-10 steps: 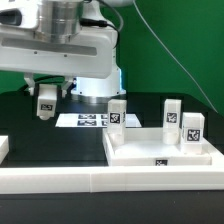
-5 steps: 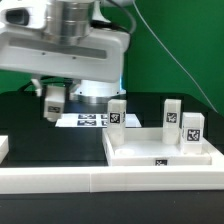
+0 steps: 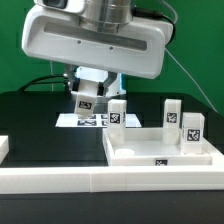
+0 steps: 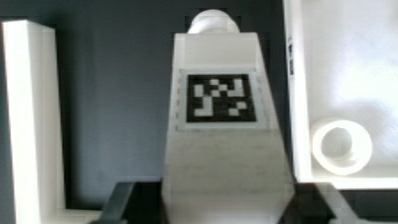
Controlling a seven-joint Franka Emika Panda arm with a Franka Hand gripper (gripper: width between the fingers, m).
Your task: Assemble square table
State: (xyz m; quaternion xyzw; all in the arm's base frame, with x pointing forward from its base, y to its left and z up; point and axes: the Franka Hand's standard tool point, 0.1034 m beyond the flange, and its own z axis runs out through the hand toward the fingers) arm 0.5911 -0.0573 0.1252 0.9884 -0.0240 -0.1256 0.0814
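My gripper (image 3: 86, 98) is shut on a white block leg (image 3: 86, 105) with a black-and-white tag and holds it above the bare black table. In the wrist view the leg (image 4: 222, 120) stands straight out between the black fingers (image 4: 134, 203), gripper (image 4: 222, 207) clamped on its end. The square slab (image 3: 150, 153) with a raised rim lies at the exterior view's right. In the wrist view, beside the held leg, its corner (image 4: 347, 60) shows a round hole. Three more tagged legs stand upright: one by the slab's far left corner (image 3: 117, 113), two at its right side (image 3: 171, 115) (image 3: 191, 129).
A long low white border wall (image 3: 60, 182) runs along the front of the black table. A small white block (image 3: 3, 148) sits at the exterior view's left edge. A green backdrop stands behind. The arm's large white body (image 3: 95, 45) hangs over the middle.
The arm has moved toward the exterior view's right, carrying the held leg from over the left of the table to a spot nearer the slab. The other legs have not moved.
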